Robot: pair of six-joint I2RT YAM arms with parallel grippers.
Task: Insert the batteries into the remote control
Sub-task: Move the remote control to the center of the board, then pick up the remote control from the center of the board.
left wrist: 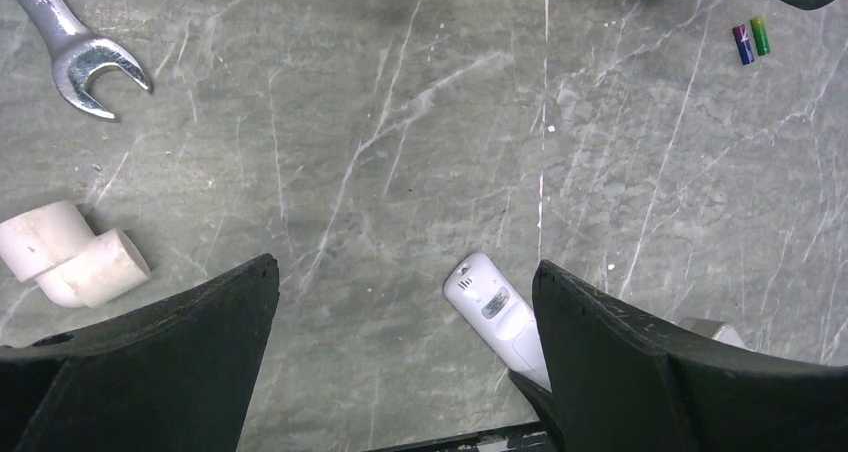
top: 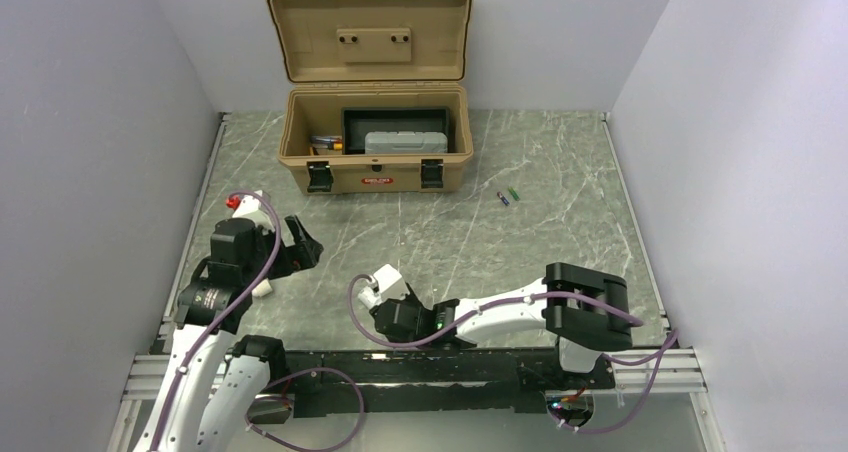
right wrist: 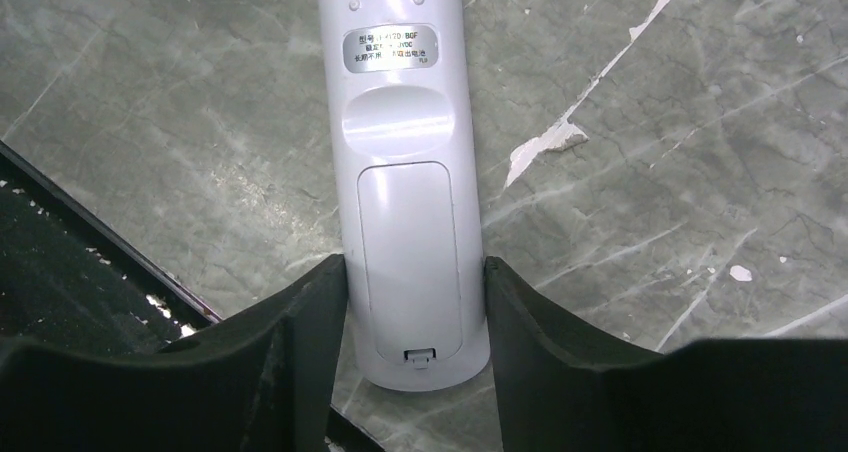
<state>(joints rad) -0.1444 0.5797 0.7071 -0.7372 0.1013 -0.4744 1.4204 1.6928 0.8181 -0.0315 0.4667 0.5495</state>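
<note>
The remote control (right wrist: 405, 172) lies back side up on the marble table, its battery cover closed. My right gripper (right wrist: 415, 262) is shut on its lower end, one finger pressed against each long side. From the left wrist view the remote control (left wrist: 495, 310) shows beside my right-hand finger. My left gripper (left wrist: 405, 265) hovers wide open over bare table, holding nothing. The two batteries, one purple (top: 503, 198) and one green (top: 514, 194), lie side by side right of the toolbox, far from both grippers. The same purple battery (left wrist: 743, 44) and green battery (left wrist: 761, 35) appear in the left wrist view's top right corner.
An open tan toolbox (top: 372, 152) stands at the back of the table with items inside. A silver wrench (left wrist: 85, 62) and a white pipe elbow (left wrist: 70, 257) lie at the left, near my left arm. The table's front rail runs just in front of the right gripper.
</note>
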